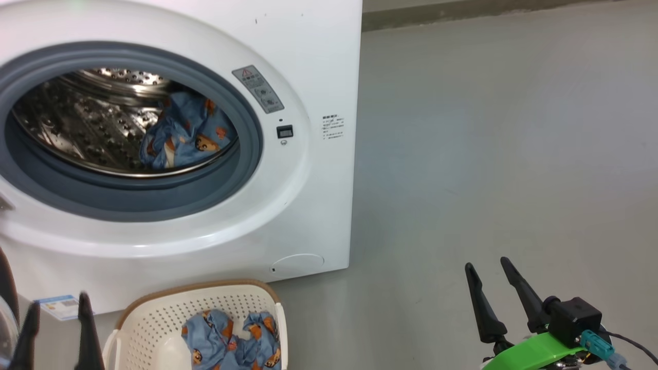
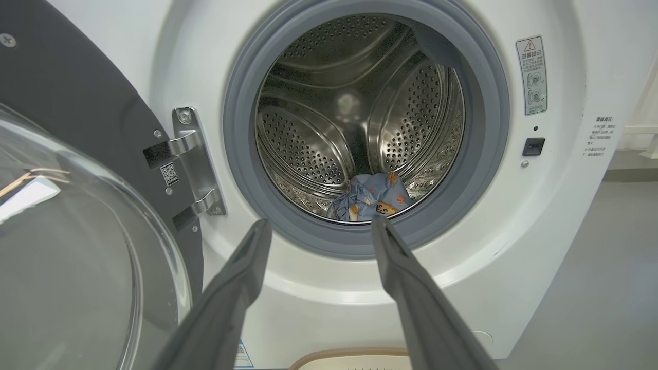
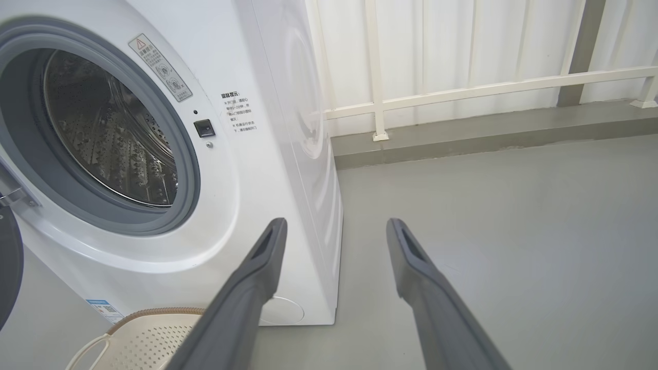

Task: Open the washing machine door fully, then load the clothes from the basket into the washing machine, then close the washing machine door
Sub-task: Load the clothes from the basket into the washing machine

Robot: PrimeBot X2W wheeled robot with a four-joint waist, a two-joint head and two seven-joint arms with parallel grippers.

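Observation:
The washing machine (image 1: 308, 61) stands with its steel drum (image 2: 318, 133) exposed. Its door (image 2: 67, 241) hangs swung out to the left, glass bowl facing me. One bundle of blue bear-print clothes (image 1: 187, 133) lies at the drum's front right; in the left wrist view these clothes (image 2: 370, 198) sit just beyond my fingers. More clothes (image 1: 231, 341) lie in the cream basket (image 1: 154, 313) on the floor below the door opening. My left gripper (image 1: 59, 303) is open and empty beside the basket, pointing at the drum. My right gripper (image 1: 487, 264) is open and empty over the floor, right of the machine.
Grey floor (image 1: 488, 154) stretches to the right of the machine. A white railing (image 3: 462, 92) on a low kerb runs behind it. The door's metal hinge (image 2: 198, 164) juts out at the opening's left side. The basket's rim (image 3: 154, 311) sits close to the machine's front.

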